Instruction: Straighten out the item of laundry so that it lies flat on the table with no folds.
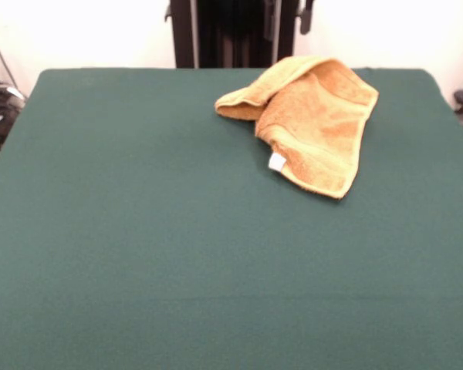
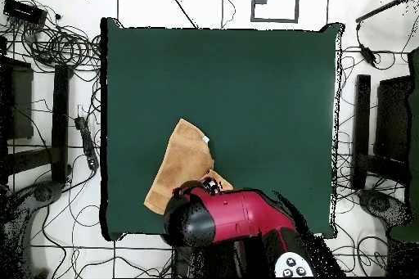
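The orange-yellow towel (image 1: 312, 123) lies rumpled at the far right of the green table (image 1: 177, 254), near the pedestal. One part is folded over on itself into a thick roll at the far left. Its white tag (image 1: 277, 161) shows at the near edge. In the overhead view the towel (image 2: 182, 165) lies near the table's (image 2: 262, 87) bottom left, partly hidden under the red and black arm (image 2: 229, 218). The gripper (image 2: 211, 184) shows only as a small dark part at the arm's tip above the towel. The front view shows just its fingertips at the top edge.
The robot's dark pedestal (image 1: 231, 31) stands behind the table's far edge. Cables (image 2: 57, 47) and dark stands lie on the floor round the table on both sides. The towel sits close to the table's edge nearest the robot.
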You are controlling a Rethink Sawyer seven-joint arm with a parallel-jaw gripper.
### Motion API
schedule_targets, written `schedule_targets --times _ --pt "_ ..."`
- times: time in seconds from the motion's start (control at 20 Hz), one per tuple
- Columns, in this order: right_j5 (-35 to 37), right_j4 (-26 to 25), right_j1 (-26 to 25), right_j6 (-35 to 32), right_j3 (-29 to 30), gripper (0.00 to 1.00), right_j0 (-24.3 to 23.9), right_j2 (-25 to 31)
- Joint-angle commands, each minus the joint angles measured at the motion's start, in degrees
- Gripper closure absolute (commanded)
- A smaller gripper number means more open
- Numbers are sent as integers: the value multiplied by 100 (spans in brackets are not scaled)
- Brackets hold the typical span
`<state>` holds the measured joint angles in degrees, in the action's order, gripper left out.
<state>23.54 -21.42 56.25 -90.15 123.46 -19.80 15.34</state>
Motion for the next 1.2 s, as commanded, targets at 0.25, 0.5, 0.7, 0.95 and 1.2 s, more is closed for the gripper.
schedule_targets --times 0.25,0.5,0.7,0.95,1.2 --pt "495 94 -404 -92 -248 0 -3 526" --pt "468 50 -490 -60 -304 0 -57 519" --pt "353 2 -631 -119 -362 0 -71 455" --pt "374 -62 -757 -26 -506 0 -95 473" --pt "355 -106 -874 -25 -626 0 -80 442"
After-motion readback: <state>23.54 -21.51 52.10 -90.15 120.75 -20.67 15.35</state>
